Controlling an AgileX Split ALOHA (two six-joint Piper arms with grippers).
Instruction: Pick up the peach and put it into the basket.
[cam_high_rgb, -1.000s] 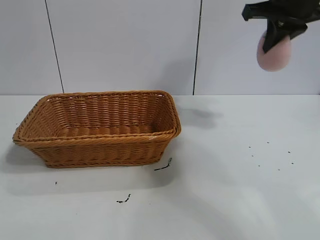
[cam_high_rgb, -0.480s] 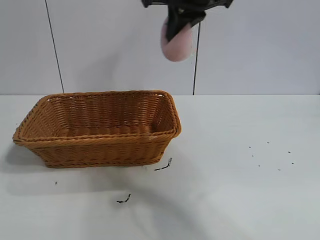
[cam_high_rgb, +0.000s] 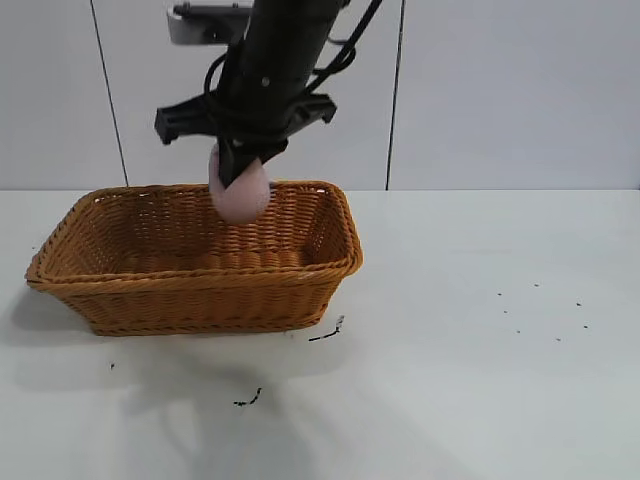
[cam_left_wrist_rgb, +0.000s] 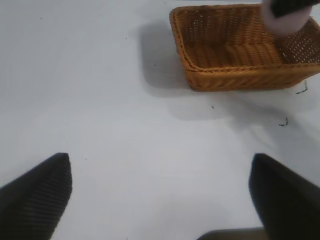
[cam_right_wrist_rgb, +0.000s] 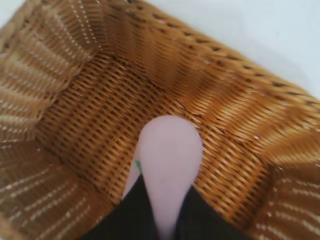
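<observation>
The pale pink peach (cam_high_rgb: 241, 194) hangs in my right gripper (cam_high_rgb: 237, 172), which is shut on it above the middle of the orange-brown wicker basket (cam_high_rgb: 200, 290). In the right wrist view the peach (cam_right_wrist_rgb: 170, 165) sits between the two black fingers (cam_right_wrist_rgb: 132, 215) over the basket's woven floor (cam_right_wrist_rgb: 100, 115), with a small green stem bit at its side. My left gripper (cam_left_wrist_rgb: 160, 195) is open and empty over bare table, well away from the basket (cam_left_wrist_rgb: 235, 75); the peach (cam_left_wrist_rgb: 285, 20) shows at that view's edge. The left arm is out of the exterior view.
The white table (cam_high_rgb: 480, 350) carries small dark specks (cam_high_rgb: 247, 400) and a dark scrap (cam_high_rgb: 328, 332) in front of the basket. A grey panelled wall (cam_high_rgb: 500, 90) stands behind.
My right gripper has carried the peach leftward from the upper right and down, from high above the table to just over the basket's interior. The basket has not moved.
</observation>
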